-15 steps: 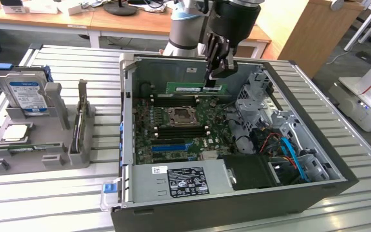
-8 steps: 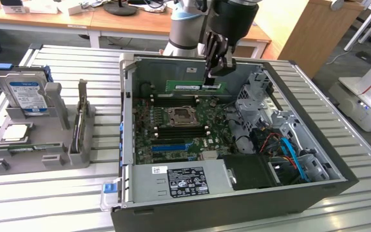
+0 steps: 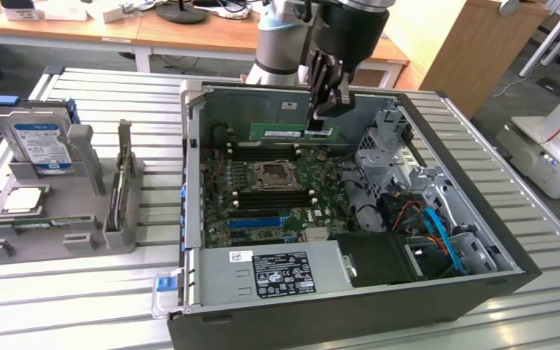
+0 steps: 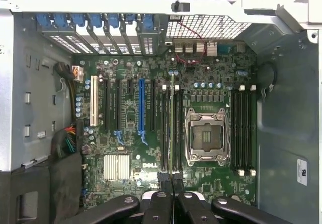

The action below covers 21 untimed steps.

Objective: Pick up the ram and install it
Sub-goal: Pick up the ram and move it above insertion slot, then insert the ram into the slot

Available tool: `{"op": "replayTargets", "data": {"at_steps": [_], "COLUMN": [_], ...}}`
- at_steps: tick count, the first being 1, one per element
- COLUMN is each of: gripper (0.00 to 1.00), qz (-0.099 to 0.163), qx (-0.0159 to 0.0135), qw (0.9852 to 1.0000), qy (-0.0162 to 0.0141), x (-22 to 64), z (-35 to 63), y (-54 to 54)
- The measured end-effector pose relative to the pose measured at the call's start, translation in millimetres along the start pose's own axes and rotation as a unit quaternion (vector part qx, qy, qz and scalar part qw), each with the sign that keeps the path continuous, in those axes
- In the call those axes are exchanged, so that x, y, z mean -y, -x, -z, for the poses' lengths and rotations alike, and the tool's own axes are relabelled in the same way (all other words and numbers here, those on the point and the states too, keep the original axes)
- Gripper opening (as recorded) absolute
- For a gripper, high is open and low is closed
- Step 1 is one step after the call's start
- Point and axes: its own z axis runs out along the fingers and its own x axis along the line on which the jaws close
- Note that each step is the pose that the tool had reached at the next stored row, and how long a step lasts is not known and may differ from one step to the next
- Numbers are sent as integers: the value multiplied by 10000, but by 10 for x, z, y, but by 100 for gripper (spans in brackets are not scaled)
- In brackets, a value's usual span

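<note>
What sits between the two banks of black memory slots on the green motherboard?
The square silver-framed processor socket sits between them, clearest in the wrist view; the exterior view agrees.

The fingers of my black metal gripper (image 3: 319,125) cover one end of the thin green ram stick (image 3: 265,132); I can't read its white label (image 3: 284,133), and the grey arm (image 3: 282,36) above is cropped.

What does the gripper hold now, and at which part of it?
The gripper is shut on the ram, gripping its upper edge near the end toward the exterior view's right.
</note>
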Motion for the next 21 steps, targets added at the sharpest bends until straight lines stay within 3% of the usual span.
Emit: {"op": "replayTargets", "data": {"at_steps": [21], "gripper": [12], "qz": [0], "qx": [0], "qw": [10000], "qy": [0], "x": [39], "z": [-31], "y": [-5]}}
